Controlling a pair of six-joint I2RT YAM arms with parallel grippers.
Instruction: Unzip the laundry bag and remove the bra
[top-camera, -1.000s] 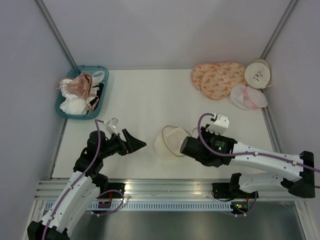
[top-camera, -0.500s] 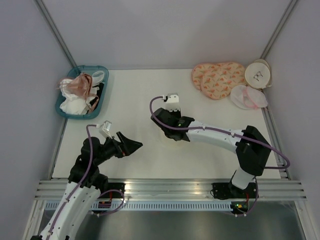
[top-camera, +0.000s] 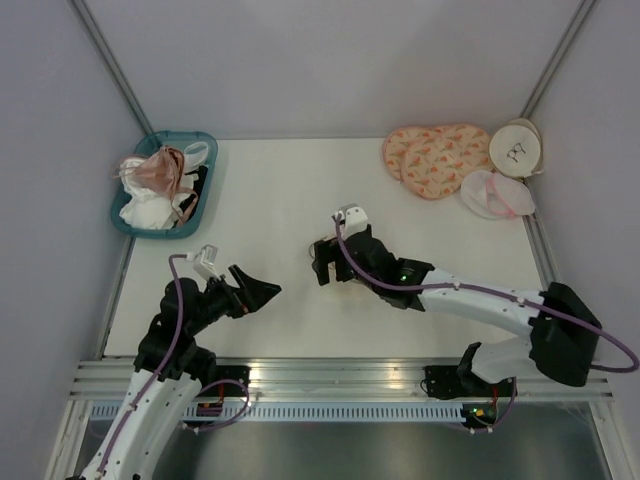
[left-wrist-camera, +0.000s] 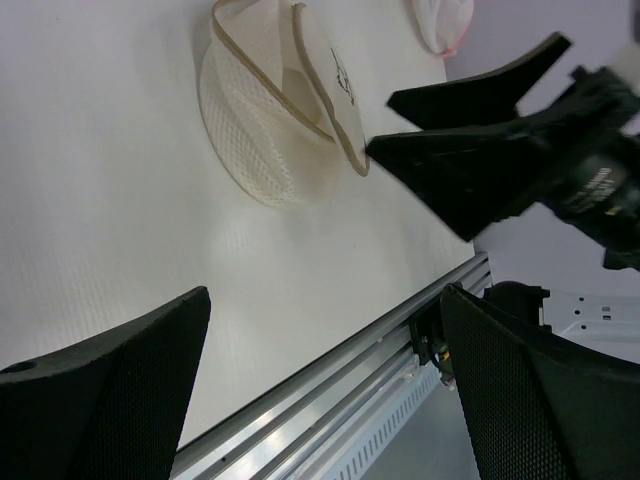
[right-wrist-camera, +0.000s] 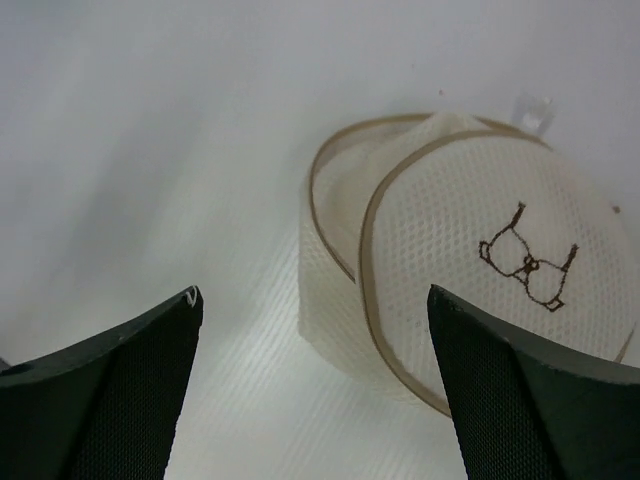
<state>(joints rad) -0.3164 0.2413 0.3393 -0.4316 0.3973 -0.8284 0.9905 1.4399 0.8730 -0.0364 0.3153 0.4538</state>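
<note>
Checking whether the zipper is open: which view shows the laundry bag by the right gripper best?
Right wrist: the laundry bag lies unobstructed, its face flap lifted off the rim. Left wrist shows it slanted, at the frame's top. In top external the right arm covers it.

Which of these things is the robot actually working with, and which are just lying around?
In the job: open round mesh laundry bag; pinkish bra in the basket.
Lying about: basket, white cloths, patterned pad, pink-edged pouch, second round bag.
</note>
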